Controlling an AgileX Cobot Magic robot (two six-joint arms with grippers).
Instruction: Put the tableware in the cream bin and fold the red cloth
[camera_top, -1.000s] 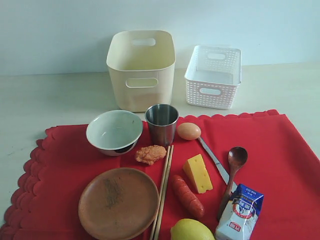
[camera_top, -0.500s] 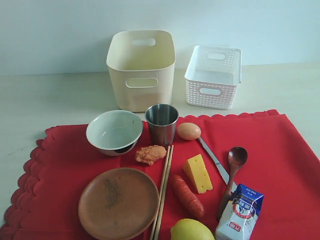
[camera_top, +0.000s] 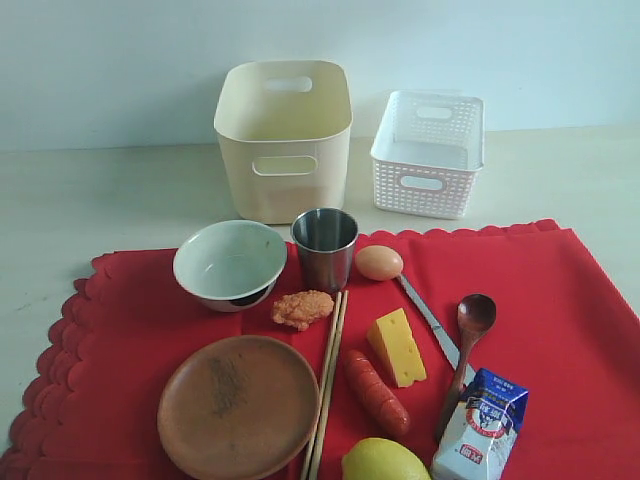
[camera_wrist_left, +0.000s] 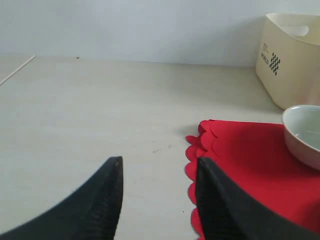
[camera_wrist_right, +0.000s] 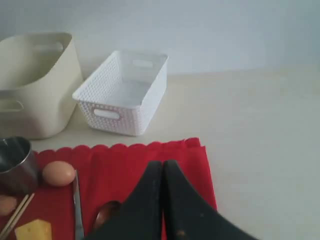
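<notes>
Left hand (camera_wrist_left: 158, 164): two black, tapering fingers (camera_wrist_left: 100, 205); inner faces finely ribbed.
Right hand (camera_wrist_right: 162, 165): black, pointed fingers (camera_wrist_right: 145, 200); surface seemingly smooth, though blurred.

Exterior high, frontal; wrist views low, all sharing red cloth (camera_top: 560, 300)

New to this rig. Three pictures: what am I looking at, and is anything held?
A two-armed robot at a table. The wide picture is from a camera off the arms; neither arm shows in it. The other two are from wrist cameras, looking past black fingers. Left gripper: open, empty, near the red cloth's edge. Right gripper: shut on nothing, over the cloth. On the cloth: bowl, cup, plate, chopsticks, knife, spoon, plus egg, cheese, sausage, lemon, carton. Behind: cream bin, white basket.
</notes>
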